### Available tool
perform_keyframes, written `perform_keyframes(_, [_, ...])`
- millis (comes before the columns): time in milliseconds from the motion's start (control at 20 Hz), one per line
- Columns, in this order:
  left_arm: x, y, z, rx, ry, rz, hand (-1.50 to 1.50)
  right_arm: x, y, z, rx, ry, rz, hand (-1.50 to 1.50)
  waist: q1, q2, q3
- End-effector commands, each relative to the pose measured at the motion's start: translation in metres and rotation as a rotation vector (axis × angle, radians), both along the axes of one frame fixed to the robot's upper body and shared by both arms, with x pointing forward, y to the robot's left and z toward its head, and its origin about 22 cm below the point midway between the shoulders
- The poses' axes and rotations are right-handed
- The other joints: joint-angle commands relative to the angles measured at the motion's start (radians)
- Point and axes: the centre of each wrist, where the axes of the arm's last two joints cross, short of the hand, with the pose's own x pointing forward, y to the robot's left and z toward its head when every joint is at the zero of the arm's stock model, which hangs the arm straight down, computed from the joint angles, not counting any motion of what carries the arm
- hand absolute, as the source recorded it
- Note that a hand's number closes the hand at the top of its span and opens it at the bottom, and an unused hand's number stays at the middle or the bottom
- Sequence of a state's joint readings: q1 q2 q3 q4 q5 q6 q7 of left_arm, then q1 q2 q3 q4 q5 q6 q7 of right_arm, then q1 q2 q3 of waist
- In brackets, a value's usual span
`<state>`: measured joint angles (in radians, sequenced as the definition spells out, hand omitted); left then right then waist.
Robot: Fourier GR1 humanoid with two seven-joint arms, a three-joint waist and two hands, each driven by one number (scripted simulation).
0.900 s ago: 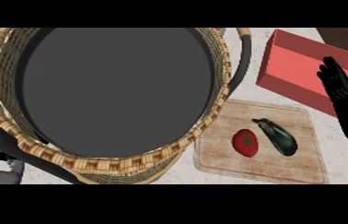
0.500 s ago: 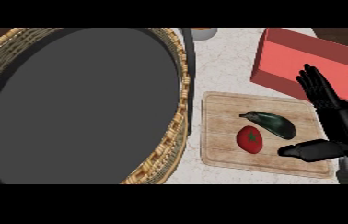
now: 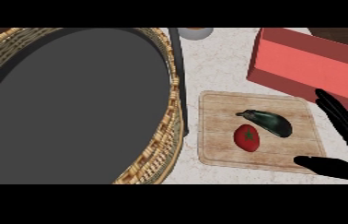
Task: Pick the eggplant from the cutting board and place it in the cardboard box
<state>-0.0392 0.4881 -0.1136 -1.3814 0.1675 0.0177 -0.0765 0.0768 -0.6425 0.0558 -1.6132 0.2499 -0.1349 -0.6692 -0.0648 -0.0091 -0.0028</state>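
On the wooden cutting board [image 3: 221,126], the eggplant [image 3: 269,122] is lying just beside a red tomato [image 3: 247,138]. A wicker basket [image 3: 166,126] is filling the left, its dark inside showing nothing. The red box [image 3: 299,64] is running off the frame. The right robot hand [image 3: 331,121] is staying open, partly cut off at the edge.

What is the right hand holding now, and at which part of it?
Nothing is held. The right hand is open at the cutting board's right edge, and the eggplant lies on the board beside the tomato, untouched.
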Motion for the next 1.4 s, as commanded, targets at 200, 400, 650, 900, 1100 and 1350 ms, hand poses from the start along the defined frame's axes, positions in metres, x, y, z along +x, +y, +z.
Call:
perform_keyframes(200, [0.024, -0.071, 0.023, -0.09, -0.11, -0.19, 0.0, -0.045, -0.036, 0.021, -0.223, -0.036, 0.03, -1.5, -0.019, -0.002, 0.001])
perform_keyframes(400, [0.028, -0.076, 0.024, -0.086, -0.104, -0.205, 0.0, -0.057, -0.043, 0.031, -0.288, 0.087, 0.064, -1.5, -0.01, 0.003, 0.0])
perform_keyframes(650, [0.026, -0.082, 0.031, -0.077, -0.111, -0.203, 0.0, -0.077, -0.028, 0.033, -0.311, 0.201, 0.078, -1.5, 0.002, 0.001, 0.001])
perform_keyframes(900, [0.032, -0.08, 0.031, -0.078, -0.107, -0.233, 0.0, -0.075, -0.016, 0.036, -0.266, 0.235, 0.033, -1.5, 0.024, 0.007, 0.001])
perform_keyframes(1100, [0.034, -0.1, 0.034, -0.079, -0.124, -0.234, 0.0, -0.07, -0.004, 0.03, -0.262, 0.236, 0.027, -1.5, 0.04, 0.009, 0.003])
perform_keyframes(1350, [0.033, -0.095, 0.029, -0.095, -0.116, -0.251, 0.0, -0.067, 0.003, 0.027, -0.297, 0.278, -0.026, -1.5, 0.042, 0.007, 0.002])
